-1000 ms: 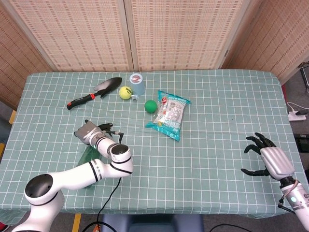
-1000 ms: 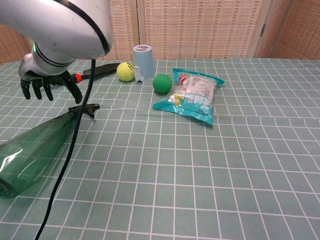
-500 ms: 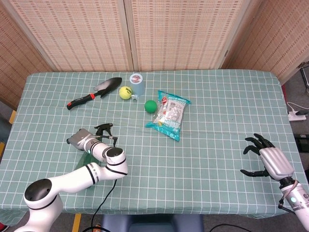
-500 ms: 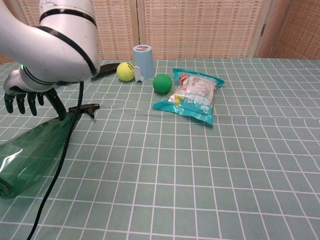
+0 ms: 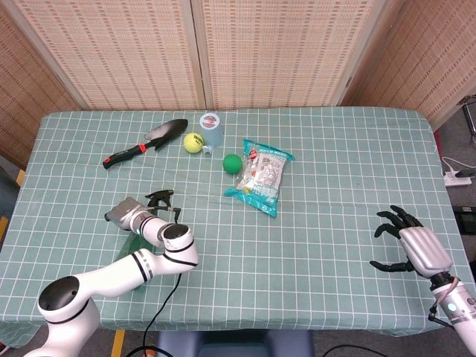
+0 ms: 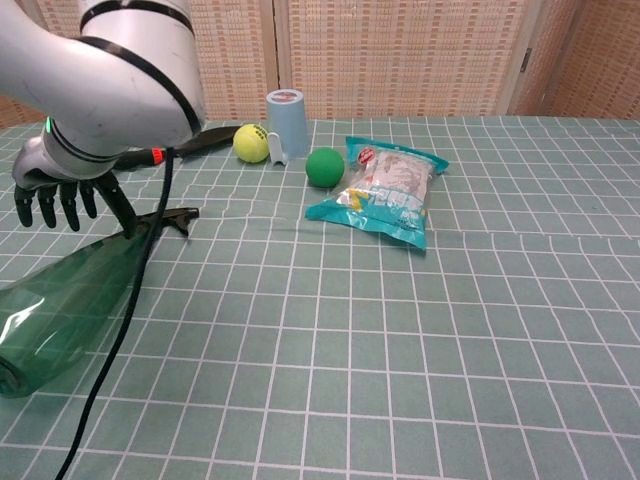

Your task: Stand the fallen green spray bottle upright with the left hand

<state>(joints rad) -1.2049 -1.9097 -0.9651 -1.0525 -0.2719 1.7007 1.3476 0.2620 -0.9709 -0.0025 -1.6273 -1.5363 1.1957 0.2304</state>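
My left hand [image 6: 62, 195] hangs over the neck end of the green spray bottle [image 6: 65, 300], fingers [image 6: 45, 208] pointing down and apart, holding nothing; from the chest view I cannot tell whether the thumb touches the bottle. The bottle lies on its side on the counter [image 5: 335, 163], near my left front corner, its black trigger head [image 6: 172, 217] pointing toward the middle of the counter and its base toward the near edge. In the head view my left forearm covers most of the bottle [image 5: 134, 242], and only the trigger head [image 5: 162, 198] and a strip of green show beside my left hand [image 5: 125, 213].

My right hand [image 5: 410, 244] hovers near the right front corner of the counter, palm down, dark fingers [image 5: 387, 218] spread and curved, gripping nothing.

At the far side of the counter: a garden trowel [image 5: 146, 142] with a black and red handle, a yellow tennis ball [image 5: 193, 142] touching or just beside a pale blue cup [image 5: 211, 129], a green ball [image 5: 232, 163] just beside a teal snack bag [image 5: 260, 175]. All of these lie well apart from the bottle.
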